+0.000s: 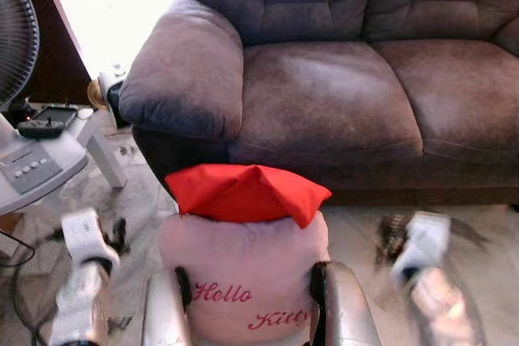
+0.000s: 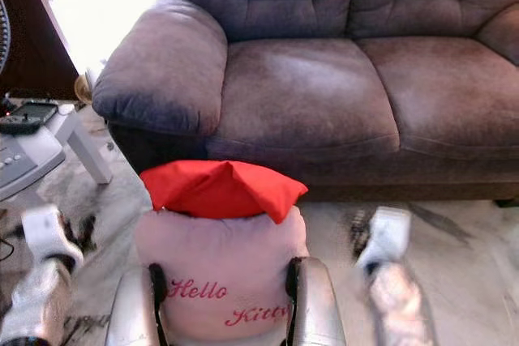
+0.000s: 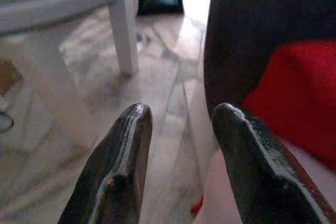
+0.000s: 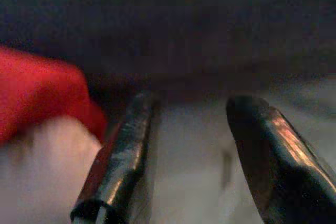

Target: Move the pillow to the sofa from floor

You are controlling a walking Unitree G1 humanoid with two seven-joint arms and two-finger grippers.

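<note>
Pillow (image 1: 243,277) between my spread forearms, not held, on the floor, just before the sofa (image 1: 324,95) (seat bare). Left gripper (image 3: 178,150) and right gripper (image 4: 194,150) gape empty. Remaining: set it on the seat.

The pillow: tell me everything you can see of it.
The pillow is soft pink plush with "Hello Kitty" stitched in red script across its front, and a red fabric piece, like a folded flap or bow, lying over its top. It stands upright, low in the head views, in front of the sofa, not on it. Black-edged silver parts press its two lower sides. The end effectors' fingers are spread beside it.
</note>
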